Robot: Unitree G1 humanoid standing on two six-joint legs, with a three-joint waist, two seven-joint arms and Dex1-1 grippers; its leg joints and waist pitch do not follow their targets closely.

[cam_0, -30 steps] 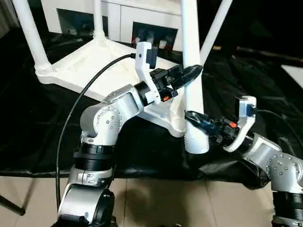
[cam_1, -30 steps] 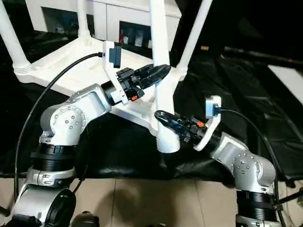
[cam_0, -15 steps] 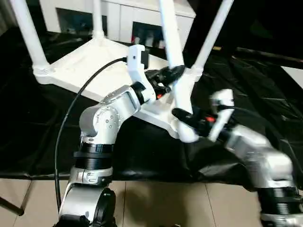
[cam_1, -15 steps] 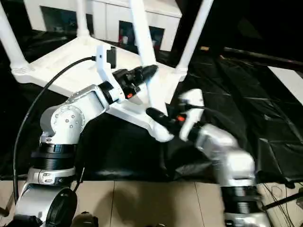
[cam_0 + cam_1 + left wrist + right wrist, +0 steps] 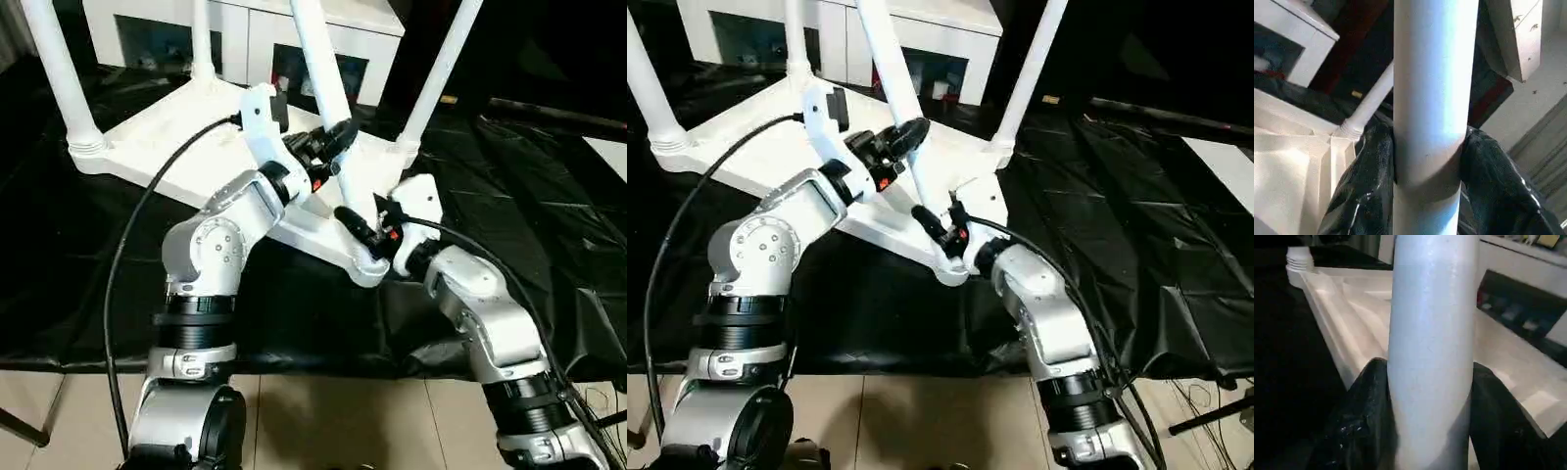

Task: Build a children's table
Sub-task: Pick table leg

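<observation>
The children's table lies upside down: its white tabletop (image 5: 167,137) rests on black cloth with three white legs standing in corner sockets, such as the left one (image 5: 61,78). A fourth white leg (image 5: 315,59) leans with its top toward the left, and its lower end is at the near corner (image 5: 367,269). My left gripper (image 5: 341,134) is shut on this leg partway up, with black fingers (image 5: 1364,186) on both sides of it. My right gripper (image 5: 347,217) is shut on the same leg lower down, and its fingers (image 5: 1359,421) press against it just above the corner.
A white cabinet (image 5: 323,24) with dark openings stands behind the table. Crumpled black cloth (image 5: 549,196) covers the ground to the right. Tiled floor (image 5: 323,421) shows at the near edge. A black cable (image 5: 137,225) loops from my left arm.
The held leg has tipped from upright to leaning left, and its lower end has moved onto the near corner. My right arm has swung in to the left and both grippers have shifted left with the leg.
</observation>
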